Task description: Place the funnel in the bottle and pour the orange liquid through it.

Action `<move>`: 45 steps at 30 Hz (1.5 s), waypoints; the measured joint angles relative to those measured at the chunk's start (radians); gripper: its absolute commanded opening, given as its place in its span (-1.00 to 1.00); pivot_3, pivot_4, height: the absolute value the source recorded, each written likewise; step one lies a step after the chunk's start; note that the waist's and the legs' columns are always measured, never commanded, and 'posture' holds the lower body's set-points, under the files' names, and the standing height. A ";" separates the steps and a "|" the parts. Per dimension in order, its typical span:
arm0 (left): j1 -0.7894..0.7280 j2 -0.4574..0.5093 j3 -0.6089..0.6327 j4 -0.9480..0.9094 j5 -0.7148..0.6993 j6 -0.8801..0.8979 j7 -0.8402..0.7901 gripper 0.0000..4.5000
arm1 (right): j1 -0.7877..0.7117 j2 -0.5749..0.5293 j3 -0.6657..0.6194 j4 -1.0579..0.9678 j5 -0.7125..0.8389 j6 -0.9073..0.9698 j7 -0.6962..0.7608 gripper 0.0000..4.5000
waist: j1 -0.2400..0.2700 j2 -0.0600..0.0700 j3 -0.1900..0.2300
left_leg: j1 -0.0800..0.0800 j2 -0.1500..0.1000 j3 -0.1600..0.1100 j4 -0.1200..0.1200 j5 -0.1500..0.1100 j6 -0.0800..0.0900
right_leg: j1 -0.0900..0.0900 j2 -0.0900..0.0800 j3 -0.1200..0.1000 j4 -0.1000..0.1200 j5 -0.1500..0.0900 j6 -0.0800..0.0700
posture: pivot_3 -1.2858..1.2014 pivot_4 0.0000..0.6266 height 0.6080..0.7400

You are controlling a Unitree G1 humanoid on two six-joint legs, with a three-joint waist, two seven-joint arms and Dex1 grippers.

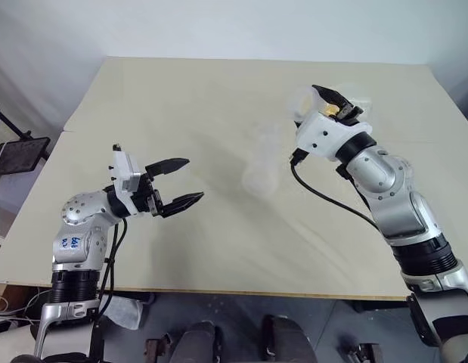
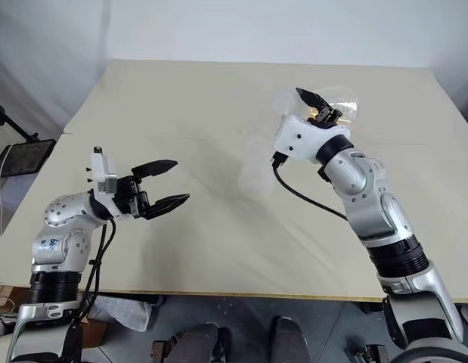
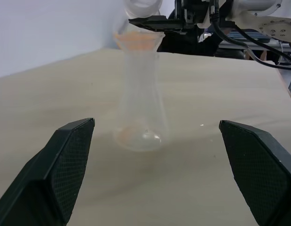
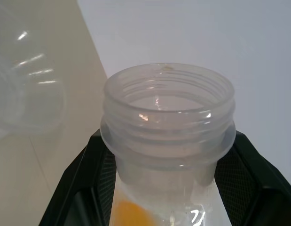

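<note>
Orange liquid [image 4: 128, 210] sits in wide-mouthed flask [image 4: 168, 123], pinched by right hand [image 1: 333, 104]; tip slowly over funnel [image 3: 138, 39] in bottle [image 3: 139, 108]. Left hand [image 1: 181, 183] spread.

Both arms are built from rounded silver-grey metal segments, joined by black ring-shaped bands. The left arm has a small blue handwritten marking on its rounded joint housing near the bottom. Each wrist carries a white plastic block with small dark screw holes. On the left one, the block stands up as a flat white bracket. The left tool [image 1: 181, 184] has two black fingers [image 3: 70, 162], wedge-shaped, with a fine mesh-like texture on the inner pads. The right tool [image 1: 333, 104] has the same black fingers. A black cable runs in a loose loop from the right wrist block to the forearm, and another black cable hangs beside the left arm.
</note>
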 measured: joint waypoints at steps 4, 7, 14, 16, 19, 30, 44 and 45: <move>0.002 0.000 -0.003 -0.016 0.000 -0.001 0.012 1.00 | 0.000 0.001 0.009 0.005 -0.059 -0.046 0.000 0.10 | 0.000 0.000 0.000 | 0.000 0.000 0.000 0.000 0.000 0.000 | 0.000 0.000 0.000 0.000 0.000 0.000 | 0.03 -0.52 1.00; 0.003 0.000 -0.003 -0.028 0.000 -0.001 0.017 1.00 | -0.001 0.000 0.009 0.007 -0.109 -0.077 -0.002 0.10 | 0.000 0.000 0.000 | 0.000 0.000 0.000 0.000 0.000 0.000 | 0.000 0.000 0.000 0.000 0.000 0.000 | 0.03 -0.52 1.00; 0.009 0.000 -0.005 -0.032 0.000 0.000 0.026 1.00 | 0.000 -0.006 0.009 0.011 -0.216 -0.162 -0.003 0.10 | -0.001 0.000 0.000 | 0.000 0.000 0.000 0.000 0.000 0.000 | 0.000 0.000 0.000 0.000 0.000 0.000 | 0.03 -0.52 1.00; 0.009 0.000 -0.006 -0.033 0.000 0.000 0.029 1.00 | 0.000 -0.006 0.009 0.012 -0.240 -0.182 -0.003 0.10 | -0.001 0.000 0.000 | 0.000 0.000 0.000 0.000 0.000 0.000 | 0.000 0.000 0.000 0.000 0.000 0.000 | 0.03 -0.52 1.00; 0.009 0.000 -0.007 -0.034 0.000 0.003 0.031 1.00 | 0.000 -0.006 0.009 0.013 -0.281 -0.197 -0.020 0.10 | 0.000 0.000 0.000 | 0.000 0.000 0.000 0.000 0.000 0.000 | 0.000 0.000 0.000 0.000 0.000 0.000 | 0.03 -0.52 1.00; 0.009 0.000 -0.013 -0.035 0.000 0.004 0.035 1.00 | 0.000 -0.017 0.009 0.021 -0.396 -0.246 -0.065 0.10 | -0.001 0.000 0.000 | 0.000 0.001 0.000 0.000 0.000 0.000 | 0.000 0.001 0.000 0.000 0.000 0.000 | 0.03 -0.52 1.00; 0.008 0.000 -0.013 -0.036 -0.001 0.006 0.044 1.00 | 0.000 -0.020 0.009 0.054 -0.452 -0.283 -0.092 0.10 | -0.001 0.000 0.000 | 0.000 0.001 0.000 0.000 0.000 -0.001 | 0.000 0.001 0.000 -0.001 0.000 0.000 | 0.03 -0.52 1.00; 0.008 0.000 -0.013 -0.037 -0.001 0.008 0.044 1.00 | 0.000 -0.023 0.009 0.054 -0.456 -0.284 -0.093 0.10 | -0.001 0.000 0.000 | 0.000 0.001 0.000 0.000 0.000 -0.001 | 0.000 0.001 0.000 -0.001 0.000 0.000 | 0.03 -0.52 1.00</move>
